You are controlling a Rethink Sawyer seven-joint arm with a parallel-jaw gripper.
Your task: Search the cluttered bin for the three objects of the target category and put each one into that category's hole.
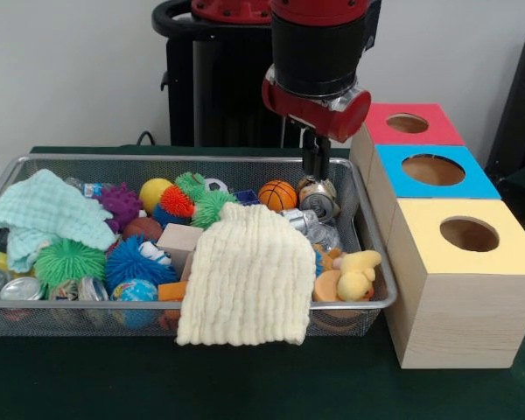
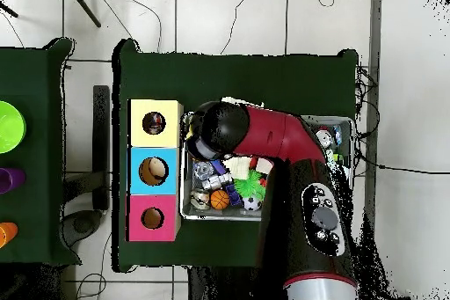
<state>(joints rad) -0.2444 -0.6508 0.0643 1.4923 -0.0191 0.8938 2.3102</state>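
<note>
My gripper (image 1: 315,175) is above the near right part of the wire bin (image 1: 157,158), and its dark fingers look shut on nothing; a silver metal can (image 1: 319,200) lies tilted in the bin behind them. A second, crumpled can (image 1: 308,222) lies just below it. From overhead, the arm's head covers the gripper, and a can (image 2: 203,171) shows beside it at the bin's (image 2: 189,214) left wall. Three wooden boxes with round holes stand beside the bin: red (image 1: 408,123), blue (image 1: 433,169) and yellow (image 1: 469,234).
A cream cloth (image 1: 245,276) drapes over the bin's front rim and a mint cloth (image 1: 48,214) covers its left end. Spiky balls, a small basketball (image 1: 277,194), a wood block (image 1: 179,238), a yellow duck plush (image 1: 357,273) and flattened cans (image 1: 22,289) crowd the bin.
</note>
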